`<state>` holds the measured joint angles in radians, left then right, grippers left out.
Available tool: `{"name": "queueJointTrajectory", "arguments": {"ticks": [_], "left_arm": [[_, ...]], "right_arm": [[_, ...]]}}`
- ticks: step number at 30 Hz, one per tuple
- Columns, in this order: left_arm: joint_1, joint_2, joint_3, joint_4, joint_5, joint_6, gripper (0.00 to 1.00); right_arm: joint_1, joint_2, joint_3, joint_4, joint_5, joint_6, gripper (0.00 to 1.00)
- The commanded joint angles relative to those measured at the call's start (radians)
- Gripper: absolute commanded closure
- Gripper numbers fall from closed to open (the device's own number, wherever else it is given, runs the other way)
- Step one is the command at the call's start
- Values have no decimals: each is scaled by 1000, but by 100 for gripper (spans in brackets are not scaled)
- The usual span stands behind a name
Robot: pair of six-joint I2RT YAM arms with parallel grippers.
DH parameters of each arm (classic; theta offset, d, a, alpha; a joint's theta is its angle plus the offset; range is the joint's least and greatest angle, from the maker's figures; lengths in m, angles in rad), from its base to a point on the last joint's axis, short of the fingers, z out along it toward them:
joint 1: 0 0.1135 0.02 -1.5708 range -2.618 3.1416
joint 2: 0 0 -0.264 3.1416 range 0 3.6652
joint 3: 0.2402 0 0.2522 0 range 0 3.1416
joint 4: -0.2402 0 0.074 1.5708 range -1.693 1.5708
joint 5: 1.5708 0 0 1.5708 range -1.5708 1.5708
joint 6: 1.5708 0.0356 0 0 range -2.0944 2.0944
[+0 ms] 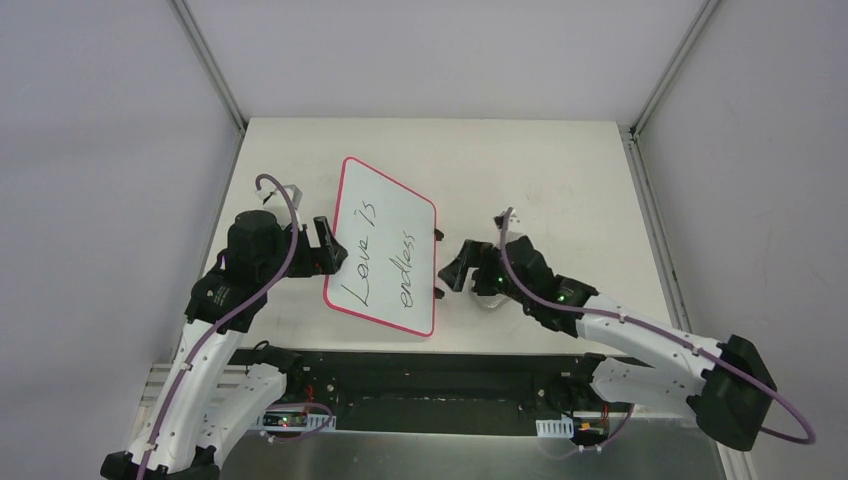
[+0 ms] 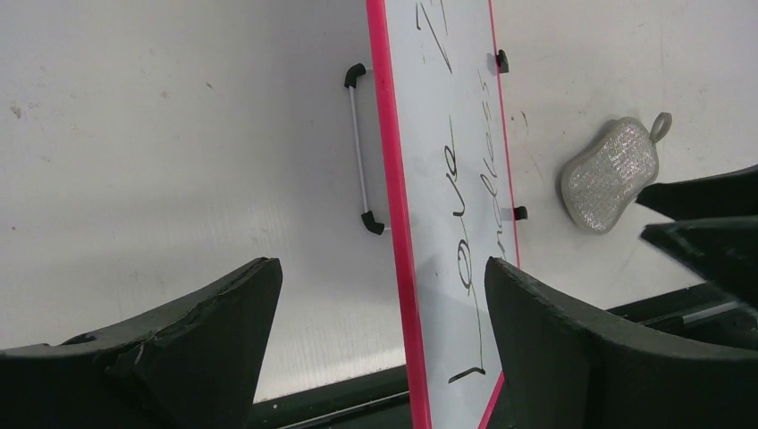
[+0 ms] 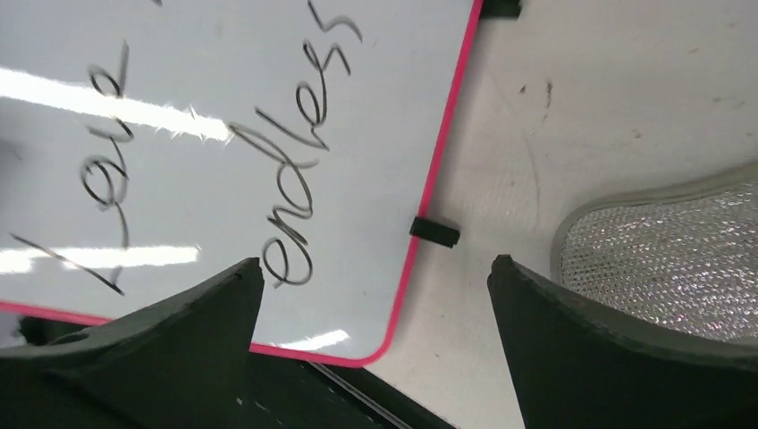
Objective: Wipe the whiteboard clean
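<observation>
Right gripper (image 1: 452, 268): your fingers are spread wide and hold nothing, just right of the board, close to the near edge of the tabletop (image 1: 560, 170).
Pad (image 3: 661, 259): grey and sparkly, lying flat just beside your right fingertips, apart from the board's frame.
Left gripper (image 1: 325, 245): your fingers are spread wide, with the board's left pink edge between them; you cannot tell if they touch it.
Whiteboard (image 1: 385, 245): left of the tabletop's middle, towards the near edge, skewed, reading "Love is endless".
Tabs (image 3: 435, 231): two, black, on its right edge.
</observation>
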<state>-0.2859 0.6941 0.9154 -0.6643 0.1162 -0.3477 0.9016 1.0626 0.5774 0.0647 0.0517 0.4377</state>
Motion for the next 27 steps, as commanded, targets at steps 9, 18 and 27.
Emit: {"name": "queueJointTrajectory", "arguments": {"ticks": [9,18,27], "left_arm": [[2,-28,-11,-22,-69,35,27],[2,-33,-3,-35,-95,43,31],[1,-58,-10,-34,-75,40,32]], "right_arm": [[-23,-235,77,-693,662,922,0],[-23,250,420,-1072,673,1151,0],[13,796,904,-1459,647,1228,2]]}}
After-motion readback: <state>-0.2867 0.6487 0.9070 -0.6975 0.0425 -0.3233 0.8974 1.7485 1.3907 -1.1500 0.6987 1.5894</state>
